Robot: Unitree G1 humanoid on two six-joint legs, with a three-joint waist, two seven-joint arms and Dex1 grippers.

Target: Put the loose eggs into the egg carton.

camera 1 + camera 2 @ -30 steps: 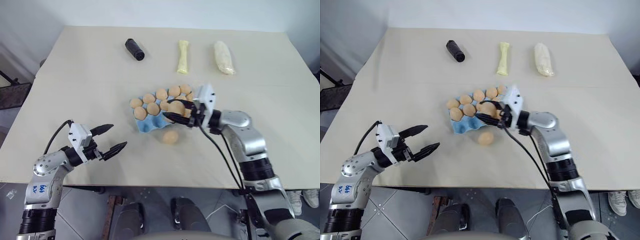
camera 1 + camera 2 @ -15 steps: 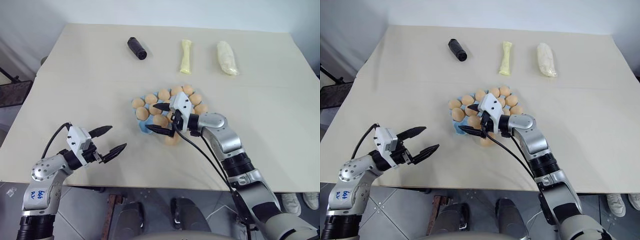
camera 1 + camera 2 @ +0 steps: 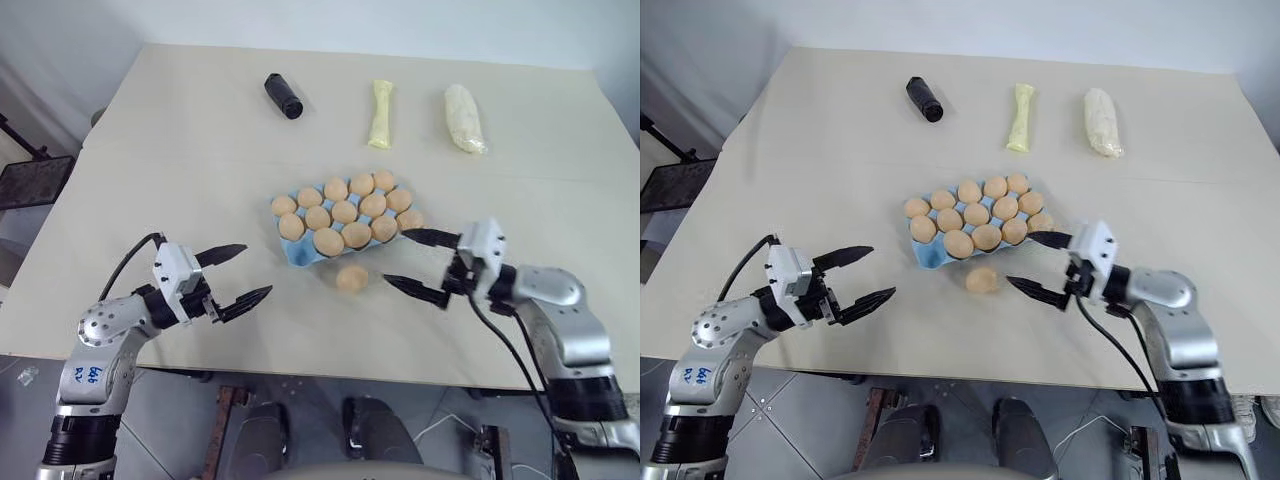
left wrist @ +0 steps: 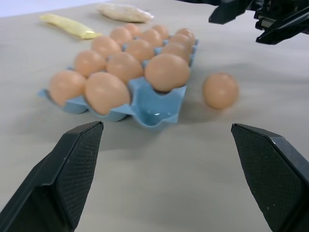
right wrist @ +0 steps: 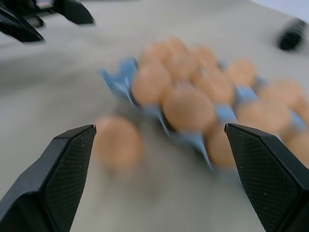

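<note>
Right gripper (image 3: 418,265) hovers level just right of the carton (image 3: 300,250), pointing left across the desk (image 3: 180,160), fingers wide apart and empty; left gripper (image 3: 240,272) (also spread wide, empty) sits well left of the carton, aimed right; the carton's long axis runs diagonally, far end to the right; one loose egg (image 3: 351,278) lies on the desk just beside its near edge

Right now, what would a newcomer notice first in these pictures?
First, the light blue egg carton at the table's middle, nearly full of tan-brown eggs, with one empty pocket at its near left corner. Next, the single loose egg lying just in front of it, between the open left gripper and open right gripper.
</note>
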